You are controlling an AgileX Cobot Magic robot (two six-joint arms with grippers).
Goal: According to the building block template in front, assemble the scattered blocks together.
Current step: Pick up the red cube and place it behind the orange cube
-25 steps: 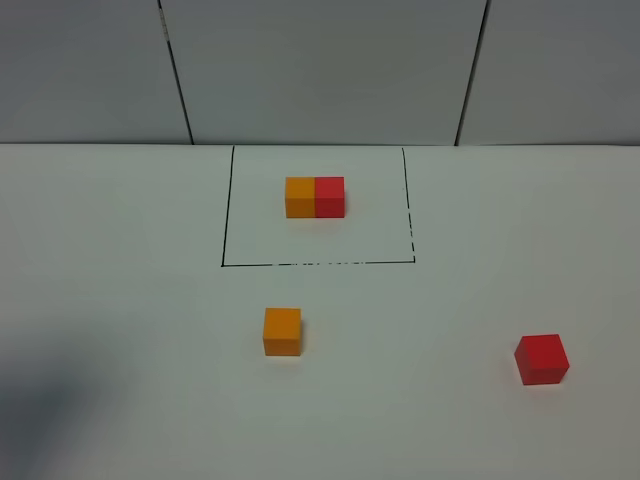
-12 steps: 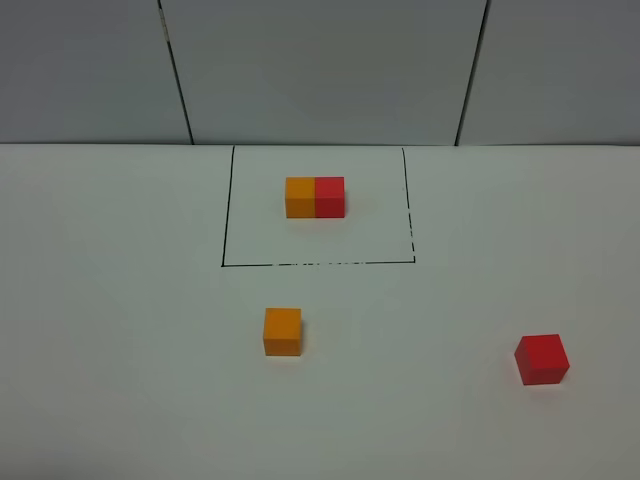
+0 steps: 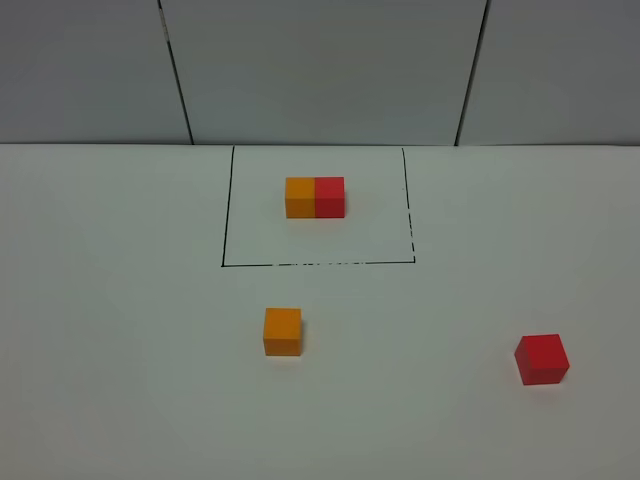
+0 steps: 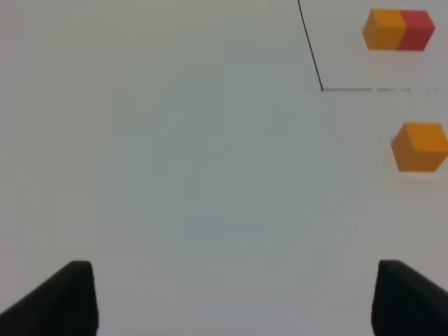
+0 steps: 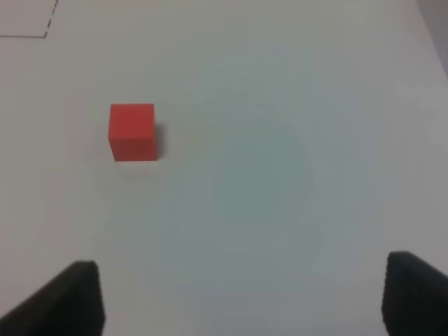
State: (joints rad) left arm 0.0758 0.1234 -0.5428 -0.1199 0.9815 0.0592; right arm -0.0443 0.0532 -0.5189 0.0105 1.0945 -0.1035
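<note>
clearance | orange cube (image 3: 282,331) and red cube (image 3: 542,358) well apart (bare table (image 3: 420,340) between) | template (image 3: 315,196) farther back

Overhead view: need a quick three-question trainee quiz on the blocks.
1. True or false: the loose orange block touches the loose red block.
2. In the framed pair, which colour sits on the left in the overhead view? A) orange B) red C) blue
3. Which loose block shows in the left wrist view?

Key: 1 false, they lie well apart; 2 A; 3 the orange one.
</note>
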